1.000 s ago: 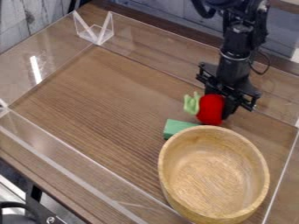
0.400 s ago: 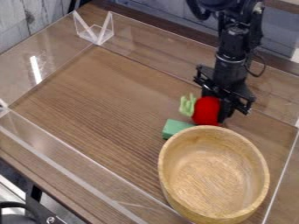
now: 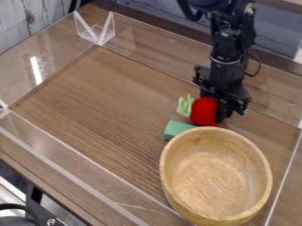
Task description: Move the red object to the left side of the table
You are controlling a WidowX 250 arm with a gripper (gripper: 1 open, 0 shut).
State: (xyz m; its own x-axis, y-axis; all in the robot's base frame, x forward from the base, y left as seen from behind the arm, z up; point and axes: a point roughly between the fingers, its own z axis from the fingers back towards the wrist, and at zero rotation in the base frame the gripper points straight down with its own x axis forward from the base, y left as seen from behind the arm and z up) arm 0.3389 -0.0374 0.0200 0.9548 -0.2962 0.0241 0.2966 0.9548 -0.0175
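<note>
The red object (image 3: 206, 110) is a small bright red ball with a light-green leaf part (image 3: 185, 104) on its left. It hangs just above the table (image 3: 106, 97), right of centre and a little beyond the wooden bowl's far rim. My black gripper (image 3: 209, 103) comes down on it from above and is shut on it, its fingers flanking the ball's top.
A large round wooden bowl (image 3: 216, 175) stands at the front right. A flat green piece (image 3: 179, 129) lies between the bowl and the red ball. Low clear acrylic walls (image 3: 59, 146) border the tabletop, with a clear stand (image 3: 94, 28) at the back left.
The gripper and the red object have shifted slightly to the left, away from the right edge. The bowl and the flat green piece stayed put.
</note>
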